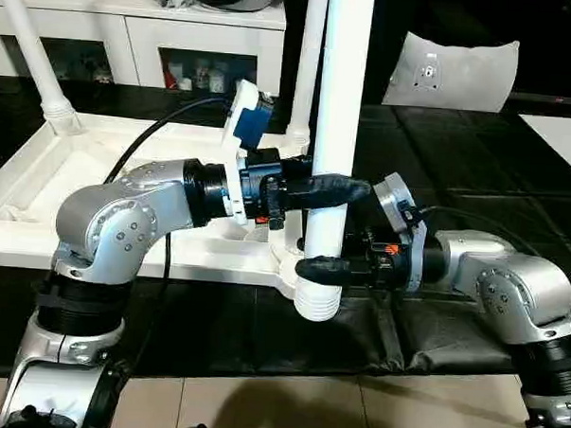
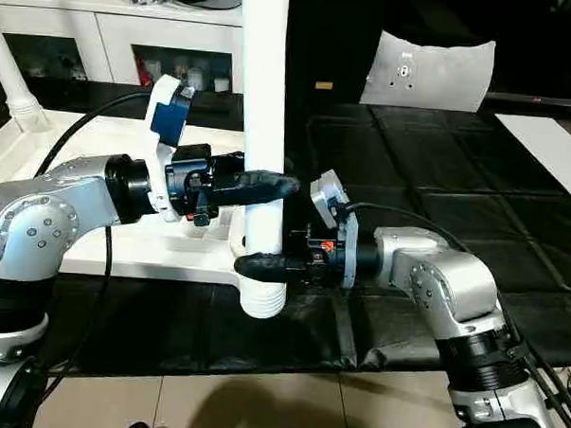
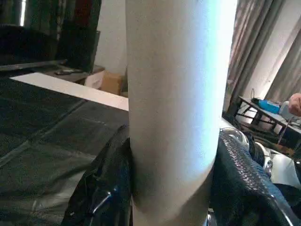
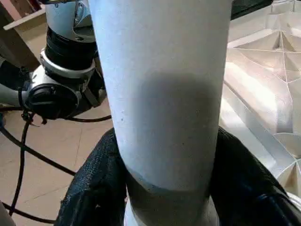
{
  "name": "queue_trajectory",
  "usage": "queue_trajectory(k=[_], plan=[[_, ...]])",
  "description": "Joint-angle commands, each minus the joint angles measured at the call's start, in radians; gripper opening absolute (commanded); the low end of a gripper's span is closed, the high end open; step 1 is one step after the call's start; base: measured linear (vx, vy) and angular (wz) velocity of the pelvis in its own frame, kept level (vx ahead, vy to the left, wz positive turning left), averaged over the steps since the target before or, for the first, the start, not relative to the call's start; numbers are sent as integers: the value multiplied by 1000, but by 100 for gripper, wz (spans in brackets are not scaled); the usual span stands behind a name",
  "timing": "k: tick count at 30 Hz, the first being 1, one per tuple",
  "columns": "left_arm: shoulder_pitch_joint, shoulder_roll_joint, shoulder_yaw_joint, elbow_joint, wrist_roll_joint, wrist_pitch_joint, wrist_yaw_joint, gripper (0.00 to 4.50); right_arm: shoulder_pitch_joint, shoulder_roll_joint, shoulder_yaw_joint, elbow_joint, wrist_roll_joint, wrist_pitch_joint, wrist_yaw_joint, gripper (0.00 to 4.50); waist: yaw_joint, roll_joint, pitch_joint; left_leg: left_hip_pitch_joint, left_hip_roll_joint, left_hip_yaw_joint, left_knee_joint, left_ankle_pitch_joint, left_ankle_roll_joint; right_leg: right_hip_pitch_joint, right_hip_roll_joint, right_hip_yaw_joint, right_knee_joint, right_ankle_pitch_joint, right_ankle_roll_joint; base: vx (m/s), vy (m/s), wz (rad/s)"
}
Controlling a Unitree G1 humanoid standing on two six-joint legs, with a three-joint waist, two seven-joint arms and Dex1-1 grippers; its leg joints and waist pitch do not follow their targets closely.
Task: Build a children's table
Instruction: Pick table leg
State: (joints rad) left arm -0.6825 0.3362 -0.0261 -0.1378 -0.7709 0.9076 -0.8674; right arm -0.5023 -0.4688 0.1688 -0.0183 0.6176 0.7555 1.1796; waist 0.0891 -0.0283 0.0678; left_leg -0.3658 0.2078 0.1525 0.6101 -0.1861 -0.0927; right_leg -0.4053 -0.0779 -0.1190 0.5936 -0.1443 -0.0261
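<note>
Far left of the tabletop (image 1: 41, 180), lying underside up: one leg (image 1: 32, 47) already socketed, another (image 1: 309, 68) planted at the far corner. Left gripper (image 1: 336, 190) clamped round the held leg (image 1: 339, 112), upright over the near corner socket. Right gripper (image 1: 323, 269) clasping lower, just above the threaded end. Not yet seated; more left.

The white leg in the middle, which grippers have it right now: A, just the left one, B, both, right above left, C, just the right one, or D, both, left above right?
D: the left gripper clamps the upright white leg higher up, and the right gripper closes around it lower, just above its threaded end.
</note>
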Motion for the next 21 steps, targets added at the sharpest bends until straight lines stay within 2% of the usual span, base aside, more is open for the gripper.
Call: queue_trajectory(k=[1, 3, 4, 7, 8, 11, 12, 13, 14, 17, 19, 21], plan=[[0, 9, -14, -23, 11, -1, 7, 183, 7, -1, 0, -6, -3, -1, -13, 196, 1, -2, -80, 4, 15, 6, -65, -166, 10, 59, -60, 45, -84, -452, -67, 0, 0, 0], [1, 11, -21, -16, 26, 0, 22, 183, 9, 16, -9, 1, -14, -20, -38, 196, 1, -1, -80, 4, 15, 6, -66, -167, 9, 59, -60, 45, -83, -447, -70, 0, 0, 0], [1, 7, -18, -8, 29, 8, 39, 239, 11, 24, -12, 4, -20, -32, -49, 196, 1, 2, -80, 4, 15, 6, -66, -169, 7, 59, -61, 45, -82, -447, -71, 0, 0, 0], [12, 3, -20, 7, 62, -7, 79, 255, 17, 72, -30, 21, -48, -91, -116, 194, -3, 2, -79, 5, 17, 4, -67, -177, -2, 56, -61, 44, -83, -446, -74, 0, 0, 0], [18, 6, -26, 5, 77, -19, 84, 276, 19, 86, -33, 27, -60, -109, -137, 193, -3, 2, -80, 7, 14, 5, -66, -185, -4, 58, -61, 43, -86, -462, -69, 0, 0, 0], [31, 7, -31, 3, 119, -60, 111, 290, 21, 119, -30, 42, -97, -153, -194, 193, -3, 3, -80, 5, 16, 3, -69, -182, -8, 57, -62, 45, -85, -454, -62, 0, 0, 0], [43, 6, -39, 2, 176, -129, 141, 297, 23, 147, -28, 50, -114, -165, -240, 193, -4, 5, -80, 6, 17, 2, -70, -182, -9, 56, -62, 46, -84, -445, -59, 0, 0, 0], [43, 6, -39, 2, 176, -129, 141, 305, 23, 147, -28, 50, -114, -165, -240, 193, -6, 5, -79, 5, 17, 2, -71, -185, -9, 57, -61, 46, -84, -442, -60, 0, 0, 0], [45, 1, -36, 3, 188, -140, 160, 331, 23, 159, -25, 55, -130, -181, -264, 193, -4, 6, -82, 8, 17, 3, -70, -184, -10, 57, -62, 47, -81, -429, -64, 0, 0, 0], [55, -22, -26, -15, 225, -178, 232, 337, 21, 203, -21, 71, -182, -231, -353, 193, -4, 9, -81, 7, 18, 2, -72, -187, -15, 57, -61, 49, -77, -395, -82, 0, 0, 0], [75, -59, -21, -45, 267, -219, 311, 337, 21, 249, -39, 89, -191, -257, -415, 193, -7, 8, -81, 6, 21, 2, -73, -193, -21, 58, -63, 49, -76, -390, -86, 0, 0, 0], [92, -89, -12, -57, 273, -237, 346, 337, 19, 271, -50, 99, -194, -269, -443, 193, -7, 9, -81, 7, 20, 2, -72, -200, -17, 58, -65, 49, -78, -400, -85, 0, 0, 0]])
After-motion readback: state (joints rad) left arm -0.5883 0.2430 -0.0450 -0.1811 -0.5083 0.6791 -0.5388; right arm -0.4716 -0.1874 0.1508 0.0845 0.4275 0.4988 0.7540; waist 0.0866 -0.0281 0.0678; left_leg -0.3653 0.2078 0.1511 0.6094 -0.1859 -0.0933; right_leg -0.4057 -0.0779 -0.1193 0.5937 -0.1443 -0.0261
